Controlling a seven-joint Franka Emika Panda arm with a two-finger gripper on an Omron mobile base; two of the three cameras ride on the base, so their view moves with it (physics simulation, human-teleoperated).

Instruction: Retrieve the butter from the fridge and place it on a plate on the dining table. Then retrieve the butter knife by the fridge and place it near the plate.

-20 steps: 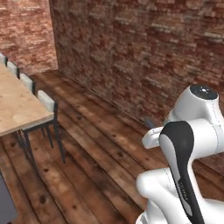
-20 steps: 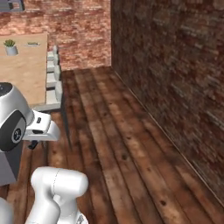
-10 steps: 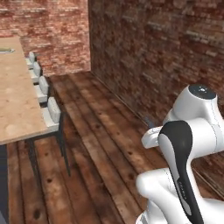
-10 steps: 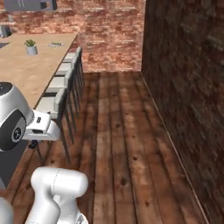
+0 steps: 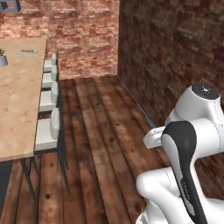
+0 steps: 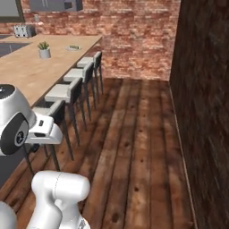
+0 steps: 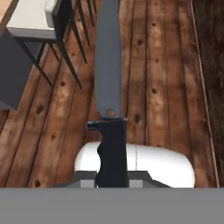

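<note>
I've got the butter knife (image 7: 109, 87) clamped in the pincer (image 7: 112, 177), handle down at 6 o'clock in the hand view and the dark blade running straight up to 12 o'clock, over the wood-plank floor (image 7: 162, 78). On containers: in the right base view the plate (image 6: 74, 48) sits far down the surface (image 6: 40, 71), up at 11 o'clock, and something small lies on it, too tiny for me to name; the potted plant (image 6: 44, 50) stands just to its near left. The left base view gives me the same plate (image 5: 28, 52) at 11 o'clock and the plant pot (image 5: 2, 58) cut by the frame's left edge. The right base view adds a toaster (image 6: 22, 31) on a back counter, and the hand view adds the blade itself plus one stool (image 7: 37, 19) at 11 o'clock. The row of stools (image 6: 71, 87) lines the right edge of the surface, and the brick wall (image 6: 201, 89) closes the right side from 1 to 5 o'clock. Between stools and wall there's a wide open lane of floor, running up to the far brick wall (image 5: 74, 35).
</note>
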